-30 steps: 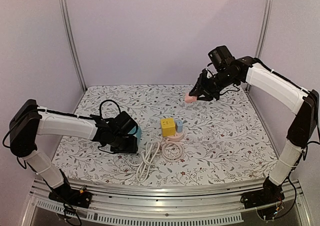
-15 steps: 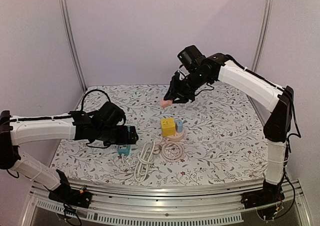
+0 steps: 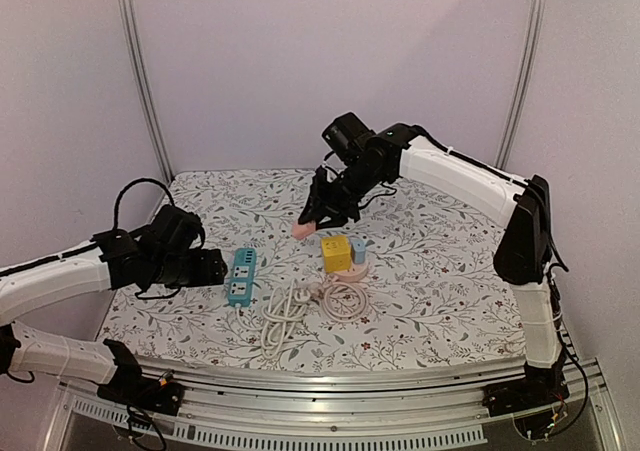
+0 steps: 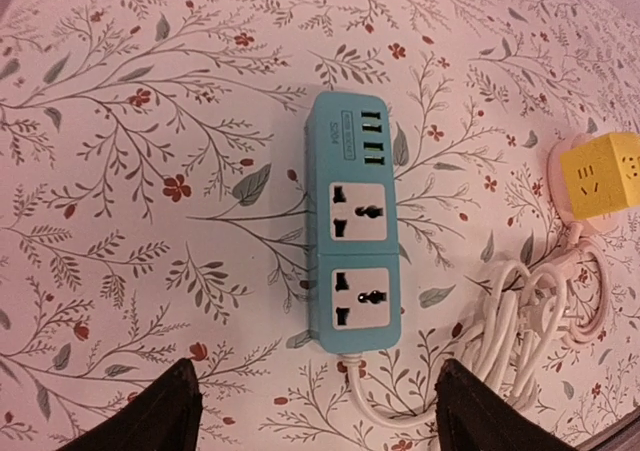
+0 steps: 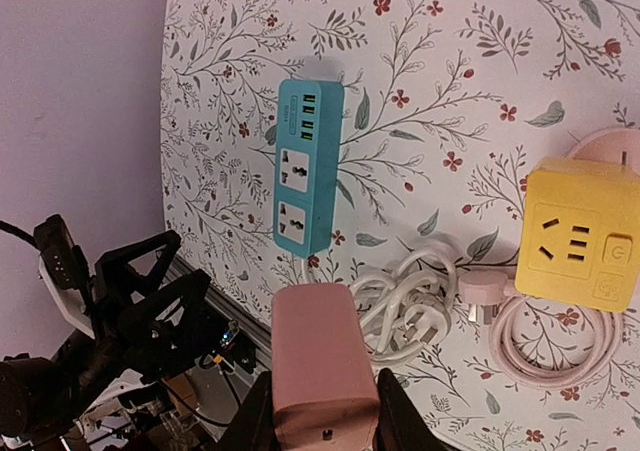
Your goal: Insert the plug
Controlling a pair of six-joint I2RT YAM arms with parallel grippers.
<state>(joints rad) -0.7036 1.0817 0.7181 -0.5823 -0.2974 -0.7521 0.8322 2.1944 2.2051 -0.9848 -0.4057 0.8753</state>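
Observation:
A pink plug (image 5: 320, 361) is clamped between the fingers of my right gripper (image 5: 320, 411), which is shut on it. In the top view this gripper (image 3: 318, 216) hangs above the table, just behind the yellow cube socket (image 3: 335, 253), with the plug (image 3: 302, 230) at its tip. The blue power strip (image 4: 355, 236) lies flat, sockets up, with two large outlets and several USB ports. My left gripper (image 4: 315, 391) is open, its fingers spread wide just short of the strip's cable end and touching nothing. Seen from above, the left gripper (image 3: 212, 269) sits left of the strip (image 3: 240, 276).
The strip's white cable (image 3: 285, 311) lies bundled in front of the yellow cube (image 5: 578, 236). A pink cable (image 3: 345, 296) lies coiled in front of the cube's pink base. The frame's metal rail runs along the table's near edge, and purple walls close in the sides and back.
The left gripper has let go of the blue strip and drawn back to the left; the strip now lies flat. The right arm has swung left and lower with the pink plug.

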